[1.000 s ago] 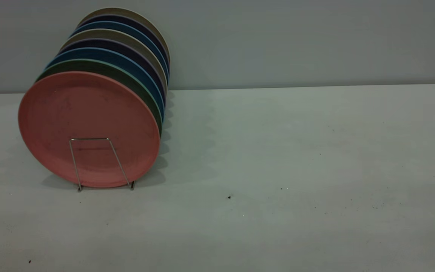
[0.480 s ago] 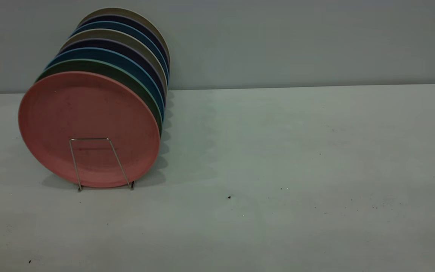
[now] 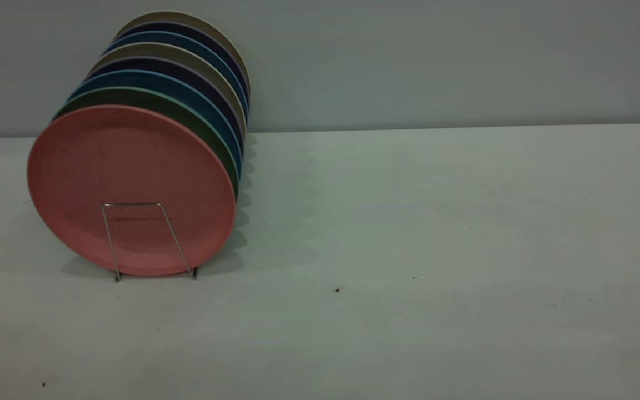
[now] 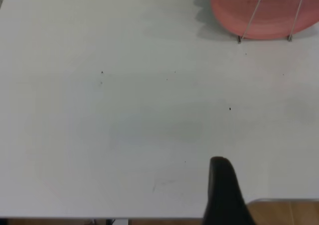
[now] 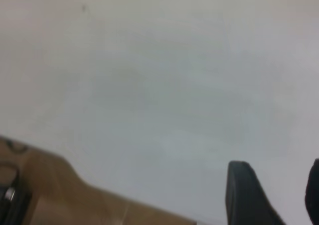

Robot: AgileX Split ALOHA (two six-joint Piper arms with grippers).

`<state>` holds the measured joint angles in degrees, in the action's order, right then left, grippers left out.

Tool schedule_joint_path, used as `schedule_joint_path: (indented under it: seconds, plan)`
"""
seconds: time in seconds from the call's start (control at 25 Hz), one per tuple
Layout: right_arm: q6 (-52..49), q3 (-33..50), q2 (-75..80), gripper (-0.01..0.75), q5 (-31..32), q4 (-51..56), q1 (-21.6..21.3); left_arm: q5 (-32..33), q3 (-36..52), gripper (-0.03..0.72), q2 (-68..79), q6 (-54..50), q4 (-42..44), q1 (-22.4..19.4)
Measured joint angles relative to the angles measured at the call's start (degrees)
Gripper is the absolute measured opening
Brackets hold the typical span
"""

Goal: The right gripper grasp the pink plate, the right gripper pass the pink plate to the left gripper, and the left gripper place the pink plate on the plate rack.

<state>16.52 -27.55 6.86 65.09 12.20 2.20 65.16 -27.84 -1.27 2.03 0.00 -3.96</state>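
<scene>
The pink plate (image 3: 131, 166) stands upright at the front of the silver wire plate rack (image 3: 110, 239), at the left of the table, leaning against a teal-green plate (image 3: 198, 119). The plate's lower part (image 4: 234, 11) and the rack's front loop (image 4: 247, 22) also show in the left wrist view. No gripper shows in the exterior view. My left gripper (image 4: 271, 172) hangs over bare table far from the rack; only one black finger (image 4: 223, 185) shows, with a wide bare gap beside it. My right gripper (image 5: 276, 168) is open and empty over bare table.
Several more plates, blue, dark purple and beige (image 3: 186, 61), fill the rack behind the green one. The white table (image 3: 436, 222) stretches to the right of the rack. Its edge (image 4: 284, 201) and brown floor show near both grippers.
</scene>
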Motion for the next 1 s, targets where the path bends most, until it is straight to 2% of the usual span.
schedule_joint_path:
  seconds: [0.24, 1.0]
  plan:
    - [0.00, 0.00, -7.77, 0.314, 0.62, 0.68, -0.79, 0.00, 0.00, 0.501, 0.02, 0.00, 0.00, 0.94]
    - [-0.19, 0.00, -7.92, 0.314, 0.63, 0.07, -0.33, 0.00, 0.00, 0.501, 0.02, 0.00, 0.00, 0.94]
